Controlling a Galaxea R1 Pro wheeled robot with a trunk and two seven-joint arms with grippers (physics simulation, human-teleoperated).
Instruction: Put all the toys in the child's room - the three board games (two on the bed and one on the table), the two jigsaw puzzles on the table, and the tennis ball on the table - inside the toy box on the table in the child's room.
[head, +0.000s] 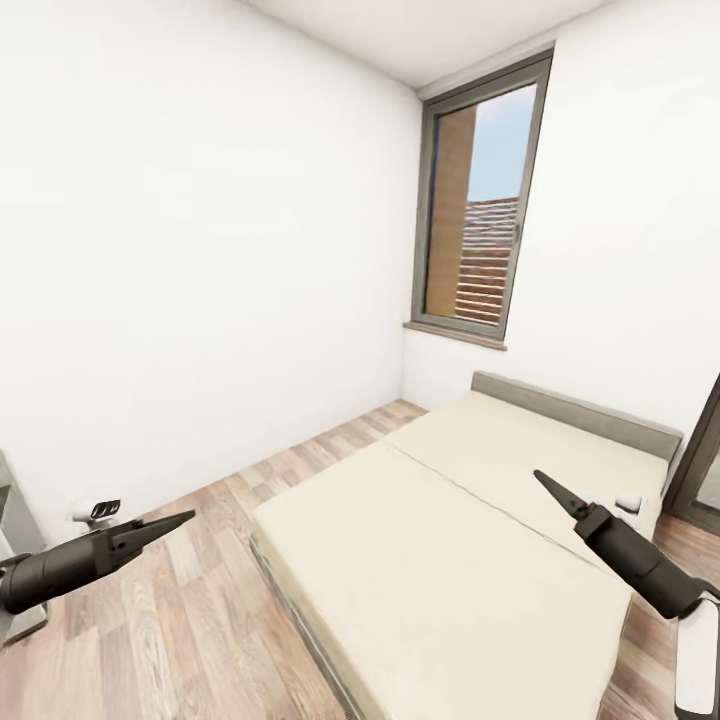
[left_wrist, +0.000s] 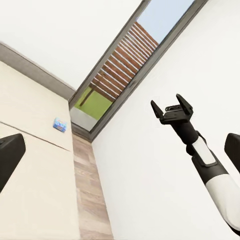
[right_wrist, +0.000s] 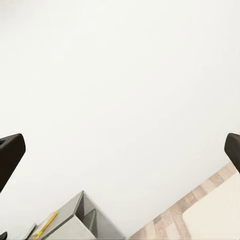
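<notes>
The bed (head: 440, 560), beige mattress with a grey headboard, spreads across the lower right of the head view. A small blue board game (left_wrist: 60, 124) lies flat on the mattress near the headboard; in the head view it is out of sight. My left gripper (head: 180, 519) hovers over the wooden floor left of the bed, its fingers (left_wrist: 10, 155) spread wide with nothing between them. My right gripper (head: 542, 478) hangs above the mattress, open (left_wrist: 172, 107) and empty. The toy box, jigsaw puzzles and tennis ball are out of view.
A tall window (head: 480, 210) stands in the far wall behind the bed. A dark door frame (head: 700, 450) rises at the right edge. Grey furniture (right_wrist: 80, 220) with a yellow item (right_wrist: 47, 222) on it stands against the white wall. Wooden floor (head: 200, 600) runs left of the bed.
</notes>
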